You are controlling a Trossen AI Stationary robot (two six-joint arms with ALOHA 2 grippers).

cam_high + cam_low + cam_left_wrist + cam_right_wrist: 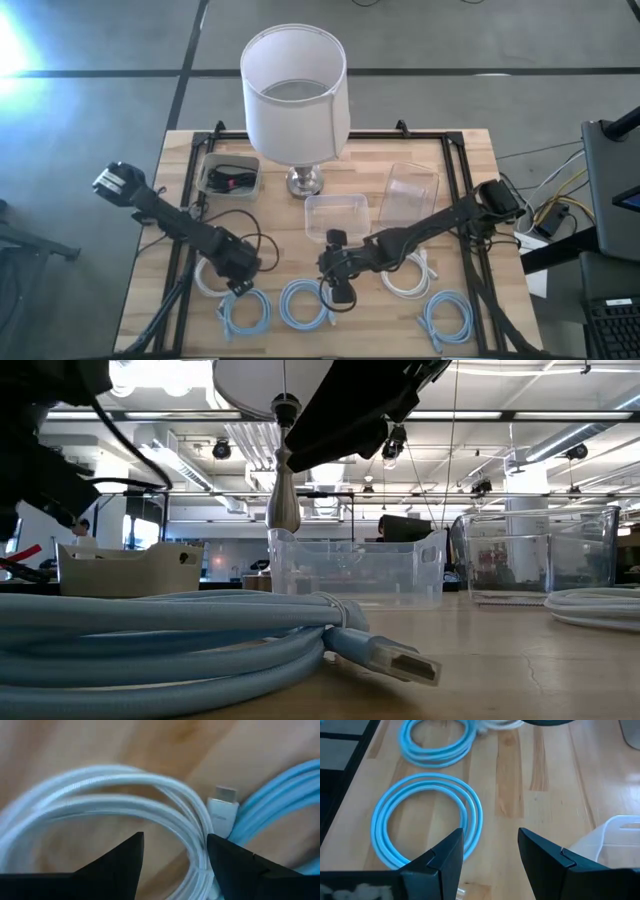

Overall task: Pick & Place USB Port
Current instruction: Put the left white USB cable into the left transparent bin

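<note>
In the high view both arms reach down toward the lower middle of the desk [470,160], where the coiled cables lie in a row.

The left tool [238,272] hangs low over the white cable coil [212,274] at lower left. Its wrist view shows why: the two dark fingers [115,865] stand apart with nothing between them, straddling the white strands [125,795], and a white plug [223,809] sits just beside the right finger, touching a light blue cable [280,795]. This looks like the approach for a grasp on that coil or its plug.

The right tool [342,290] hovers at lower centre, just beside the middle light blue coil [305,305]. Its fingers [440,860] are also spread and empty, with bare wood between them and the coil [427,817] to the left of the gap.

Two clear bins [337,216] wait beside the lamp [294,90], probably as drop spots. A shallow tray [232,175] at upper left holds dark items.

The lamp shade hides the desk beneath it. The low view shows a light blue coil and its plug [395,655] close up, with the bins behind. Whether that plug is USB is unclear, and the tray's contents are too small to name.
</note>
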